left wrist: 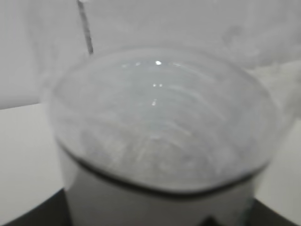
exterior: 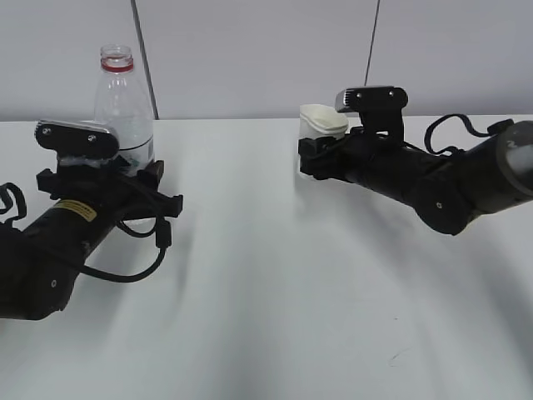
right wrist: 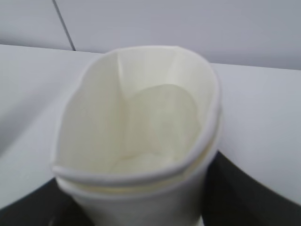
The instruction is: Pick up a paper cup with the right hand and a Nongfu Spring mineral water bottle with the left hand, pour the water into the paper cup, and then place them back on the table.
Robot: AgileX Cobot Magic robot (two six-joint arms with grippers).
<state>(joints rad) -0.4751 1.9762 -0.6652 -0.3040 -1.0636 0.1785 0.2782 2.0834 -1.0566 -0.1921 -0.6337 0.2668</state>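
Note:
The clear water bottle point(exterior: 125, 104) with a red neck ring and no cap stands upright at the left, held in my left gripper point(exterior: 137, 167), which is shut on its lower body. In the left wrist view the bottle point(left wrist: 160, 127) fills the frame, blurred. My right gripper point(exterior: 321, 154) is shut on the white paper cup point(exterior: 323, 123), squeezing its rim oval. The cup looks slightly tilted and a little above the table point(exterior: 275, 275). In the right wrist view the cup point(right wrist: 141, 132) shows a cream interior and a double rim; I see no water in it.
A grey wall with two vertical seams point(exterior: 143, 50) rises behind the table's far edge. A looped black cable point(exterior: 137, 250) hangs from the left arm. White tabletop lies between the two arms and in front of them.

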